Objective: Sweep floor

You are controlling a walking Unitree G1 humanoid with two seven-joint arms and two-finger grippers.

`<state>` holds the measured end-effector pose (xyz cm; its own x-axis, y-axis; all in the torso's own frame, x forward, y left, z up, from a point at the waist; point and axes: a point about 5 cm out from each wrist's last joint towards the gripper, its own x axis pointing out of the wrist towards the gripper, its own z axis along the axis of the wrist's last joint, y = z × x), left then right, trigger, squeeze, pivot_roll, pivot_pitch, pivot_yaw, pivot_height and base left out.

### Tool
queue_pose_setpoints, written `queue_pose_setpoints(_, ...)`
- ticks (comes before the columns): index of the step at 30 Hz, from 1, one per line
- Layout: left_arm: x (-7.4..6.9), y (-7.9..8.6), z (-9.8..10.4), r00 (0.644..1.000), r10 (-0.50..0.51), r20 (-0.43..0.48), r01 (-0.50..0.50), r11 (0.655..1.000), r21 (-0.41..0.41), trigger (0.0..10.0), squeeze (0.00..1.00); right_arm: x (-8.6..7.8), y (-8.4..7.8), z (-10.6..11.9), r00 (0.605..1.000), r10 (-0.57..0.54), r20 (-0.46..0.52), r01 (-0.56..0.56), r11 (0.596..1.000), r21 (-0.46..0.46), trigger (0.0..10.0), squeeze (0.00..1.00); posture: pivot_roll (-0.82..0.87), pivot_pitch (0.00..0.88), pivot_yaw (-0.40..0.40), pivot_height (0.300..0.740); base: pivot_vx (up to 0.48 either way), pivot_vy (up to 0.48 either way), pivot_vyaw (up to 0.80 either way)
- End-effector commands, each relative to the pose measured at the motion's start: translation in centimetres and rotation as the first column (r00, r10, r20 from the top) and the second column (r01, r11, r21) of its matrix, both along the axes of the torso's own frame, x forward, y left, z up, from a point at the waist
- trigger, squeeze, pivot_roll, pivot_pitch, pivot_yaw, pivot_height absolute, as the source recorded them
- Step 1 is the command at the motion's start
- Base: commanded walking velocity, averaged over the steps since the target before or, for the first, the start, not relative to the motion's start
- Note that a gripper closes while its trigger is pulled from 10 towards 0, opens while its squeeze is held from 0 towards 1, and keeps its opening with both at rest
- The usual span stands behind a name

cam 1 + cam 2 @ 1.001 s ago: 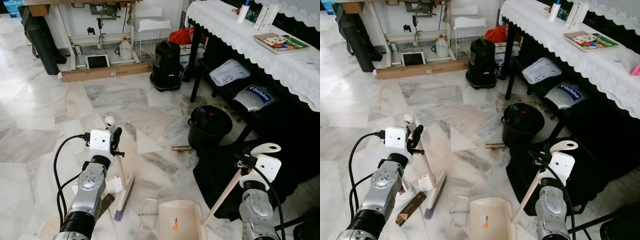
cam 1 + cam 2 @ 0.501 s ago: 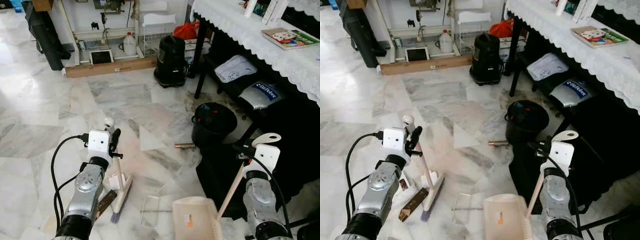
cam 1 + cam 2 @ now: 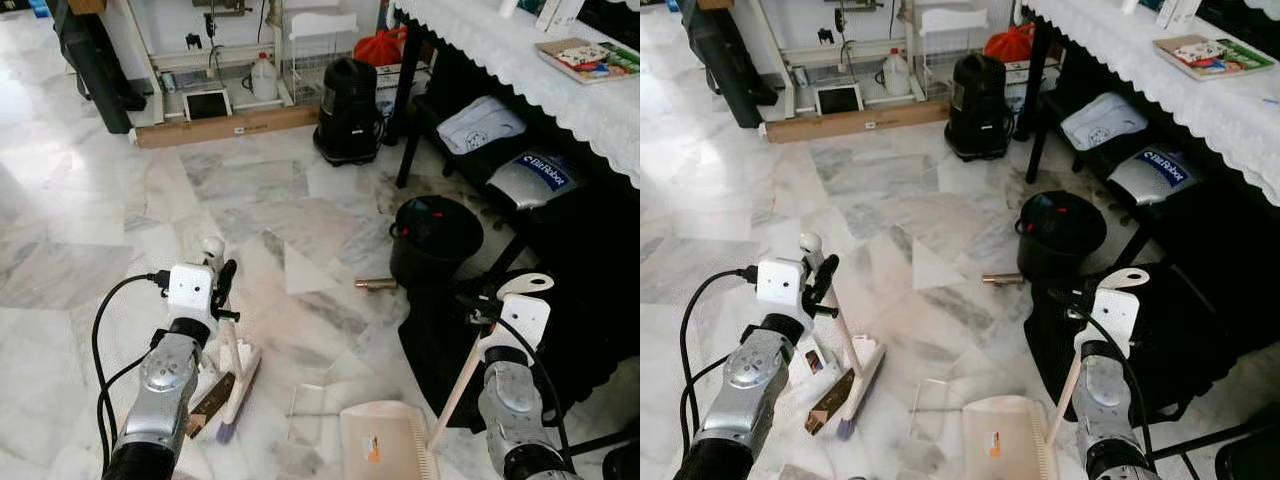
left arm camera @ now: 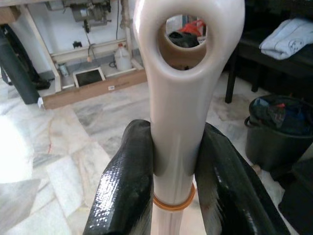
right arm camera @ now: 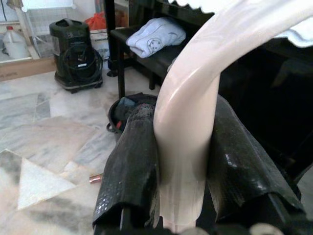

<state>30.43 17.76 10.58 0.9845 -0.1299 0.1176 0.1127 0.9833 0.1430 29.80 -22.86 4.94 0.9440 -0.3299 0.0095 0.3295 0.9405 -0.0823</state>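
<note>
My left gripper [image 3: 222, 291] is shut on the cream handle [image 4: 188, 73] of a small broom. The broom leans down to its head [image 3: 238, 385], which rests on the marble floor. Both black fingers [image 4: 122, 191] clamp the handle just below its hanging loop. My right gripper [image 3: 478, 310] is shut on the long pale handle [image 5: 193, 107] of a cream dustpan [image 3: 382, 445], which lies flat on the floor at the near edge. A brown flat scrap [image 3: 211, 402] lies beside the broom head. A clear plastic piece [image 3: 305, 410] sits between broom and dustpan. A copper-coloured tube [image 3: 375, 284] lies farther off.
A black bucket [image 3: 433, 235] stands to the right beside a black cloth heap [image 3: 560, 340]. A table with a white lace cloth [image 3: 520, 50] runs along the right. A black canister [image 3: 350, 110], a long cardboard box [image 3: 230, 125] and a jug [image 3: 264, 78] stand at the back.
The whole view has shifted as the camera moved. The dustpan has slid a little to the right, away from the clear plastic piece. Both grips are unchanged.
</note>
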Motion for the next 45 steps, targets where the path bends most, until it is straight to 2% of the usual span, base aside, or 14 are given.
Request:
queue_pose_setpoints(1,-0.2,0.0,0.9,0.999,-0.012,0.033,0.011,1.0,0.018,10.0,0.0,0.6,-0.1,1.3,0.998,0.021,0.058,-0.018,0.998,-0.061,10.0,0.0,0.24,0.173,-0.028,0.74,0.0,0.0,0.0)
queue_pose_setpoints(5,-0.7,0.0,1.0,0.999,-0.017,0.029,0.016,1.0,0.019,10.0,0.0,0.9,0.3,1.8,0.995,0.024,0.092,-0.016,0.996,-0.087,10.0,0.0,0.26,0.19,-0.025,0.74,0.0,0.0,0.0)
queue_pose_setpoints(18,-1.9,0.3,2.0,0.999,-0.028,0.041,0.027,0.999,0.038,10.0,0.0,0.4,0.9,2.3,0.98,0.002,0.199,0.009,0.999,-0.053,10.0,0.0,0.3,0.251,-0.009,0.74,0.0,0.0,0.0)
queue_pose_setpoints(27,-2.3,0.2,3.2,0.998,-0.042,0.047,0.04,0.998,0.04,10.0,0.0,1.2,2.3,2.9,0.973,0.037,0.227,-0.023,0.997,-0.067,10.0,0.0,0.31,0.29,0.004,0.74,0.0,0.0,0.0)
queue_pose_setpoints(32,-2.4,-0.2,2.9,0.998,-0.067,0.008,0.067,0.998,0.01,10.0,0.0,0.9,2.6,2.3,0.979,0.021,0.204,-0.012,0.999,-0.044,10.0,0.0,0.31,0.299,0.003,0.74,0.0,0.0,0.0)
queue_pose_setpoints(38,-2.2,-0.5,2.8,0.995,-0.09,-0.035,0.088,0.995,-0.041,10.0,0.0,-0.4,3.1,0.8,0.985,0.028,0.169,-0.02,0.999,-0.046,10.0,0.0,0.3,0.3,0.0,0.74,0.0,0.0,0.0)
queue_pose_setpoints(45,-2.0,-0.7,2.8,0.991,-0.12,-0.063,0.115,0.991,-0.066,10.0,0.0,-0.8,3.2,0.2,0.989,0.032,0.148,-0.025,0.999,-0.048,10.0,0.0,0.29,0.297,0.0,0.74,0.0,0.0,0.0)
